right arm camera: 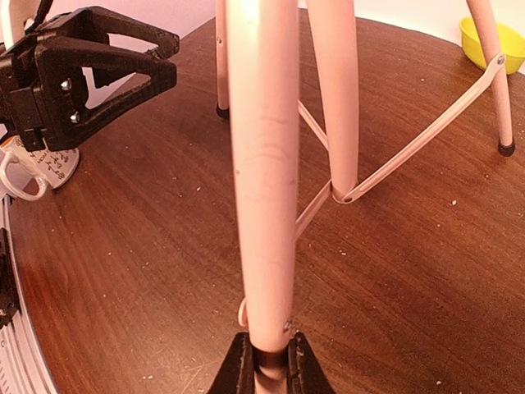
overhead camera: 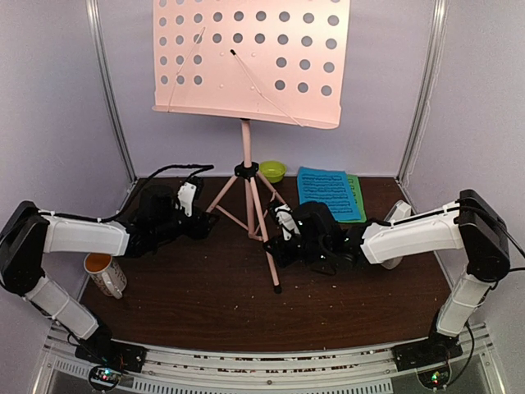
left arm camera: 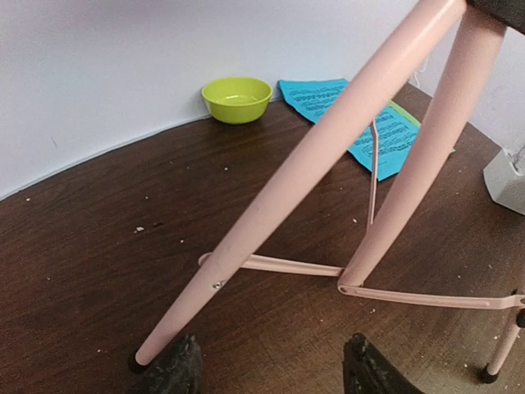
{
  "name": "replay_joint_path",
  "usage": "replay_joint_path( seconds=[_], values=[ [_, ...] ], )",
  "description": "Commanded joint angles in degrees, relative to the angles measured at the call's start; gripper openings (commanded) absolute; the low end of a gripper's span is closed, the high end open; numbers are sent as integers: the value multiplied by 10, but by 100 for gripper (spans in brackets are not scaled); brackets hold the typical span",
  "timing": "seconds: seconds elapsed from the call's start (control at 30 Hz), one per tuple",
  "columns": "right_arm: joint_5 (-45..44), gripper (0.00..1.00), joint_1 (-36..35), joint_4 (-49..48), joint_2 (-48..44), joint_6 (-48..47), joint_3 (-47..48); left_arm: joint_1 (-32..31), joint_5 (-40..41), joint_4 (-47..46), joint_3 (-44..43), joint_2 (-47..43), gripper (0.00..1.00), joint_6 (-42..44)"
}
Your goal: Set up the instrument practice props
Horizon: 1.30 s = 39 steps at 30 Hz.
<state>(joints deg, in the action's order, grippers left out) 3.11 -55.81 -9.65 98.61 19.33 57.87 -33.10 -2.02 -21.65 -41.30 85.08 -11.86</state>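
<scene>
The pink music stand (overhead camera: pixel 250 61) is upright at centre frame on the surface (overhead camera: pixel 205 304). The right pincer (right arm camera: pixel 267 365) is clamped on the near tripod leg (right arm camera: pixel 262 164) well above its foot, probably to steady or shift it. The left pincer (left arm camera: pixel 271 369) gapes with nothing in it, just beside the left leg (left arm camera: pixel 287 197). The blue sheet (overhead camera: pixel 322 187) lies flat over the green sheet (overhead camera: pixel 358 199), right of centre. The metronome (left arm camera: pixel 509 176), bowl (overhead camera: pixel 272 170) and mug (overhead camera: pixel 105 275) stand apart from the legs.

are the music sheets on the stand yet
No, the blue sheet and green sheet lie flat on the table to the right of the stand, whose tray is bare.
</scene>
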Motion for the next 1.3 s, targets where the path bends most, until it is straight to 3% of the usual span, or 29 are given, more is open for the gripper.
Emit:
replay_joint_path(
  seconds=[0.0,0.23,0.37,0.57,0.7,0.9,0.97,1.17,1.27],
  values=[
    [38,0,1,22,-22,-14,-1,12,-71,-50,17,-22,59,24],
    [65,0,20,32,-40,-30,-21,58,-164,-32,12,-33,60,78],
    [80,0,29,39,-41,-39,-18,93,-245,56,-62,16,57,150],
    [90,0,40,49,-38,-46,-9,94,-294,28,-103,65,56,216],
    [96,0,46,52,-33,-48,-7,94,-321,99,-184,129,55,256],
    [100,0,56,57,-26,-54,0,94,-306,114,-225,168,44,266],
    [102,0,60,58,-25,-54,1,95,-298,127,-224,166,37,271],
    [107,0,70,68,-21,-61,14,96,-277,78,-152,112,4,239],
    [114,0,70,75,-10,-66,33,95,-250,57,-109,74,0,225]
  ],
)
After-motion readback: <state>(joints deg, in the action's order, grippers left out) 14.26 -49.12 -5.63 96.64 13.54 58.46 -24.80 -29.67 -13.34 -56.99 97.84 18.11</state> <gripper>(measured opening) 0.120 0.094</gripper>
